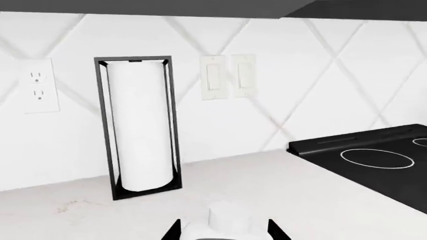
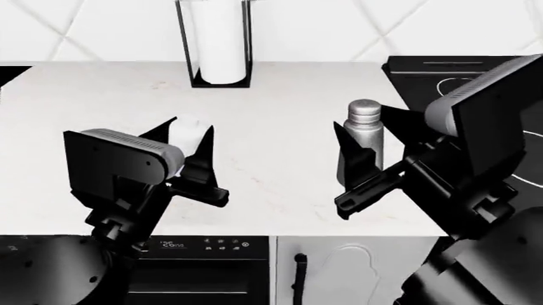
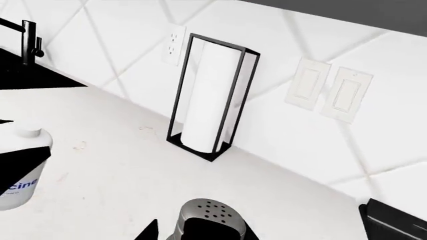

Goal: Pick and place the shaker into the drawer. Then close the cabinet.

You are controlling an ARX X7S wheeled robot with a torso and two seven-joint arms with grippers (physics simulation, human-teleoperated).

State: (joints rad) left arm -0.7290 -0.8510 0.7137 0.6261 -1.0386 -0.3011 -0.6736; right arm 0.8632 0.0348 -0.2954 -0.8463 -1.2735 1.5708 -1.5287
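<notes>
The silver shaker (image 2: 367, 136) is held upright above the white counter (image 2: 271, 190), its perforated cap (image 3: 208, 212) showing in the right wrist view. My right gripper (image 2: 360, 118) is closed on it, with one black finger on each side. My left gripper (image 2: 192, 124) is closed on a white bottle (image 2: 185, 135), whose top (image 1: 225, 221) sits between the fingertips. The drawer is out of view.
A paper towel roll in a black frame (image 2: 217, 44) stands at the back wall. The black stove (image 2: 462, 73) lies to the right. A cabinet door with a dark handle (image 2: 299, 273) is below the counter edge. A sink faucet (image 3: 27, 41) is far left.
</notes>
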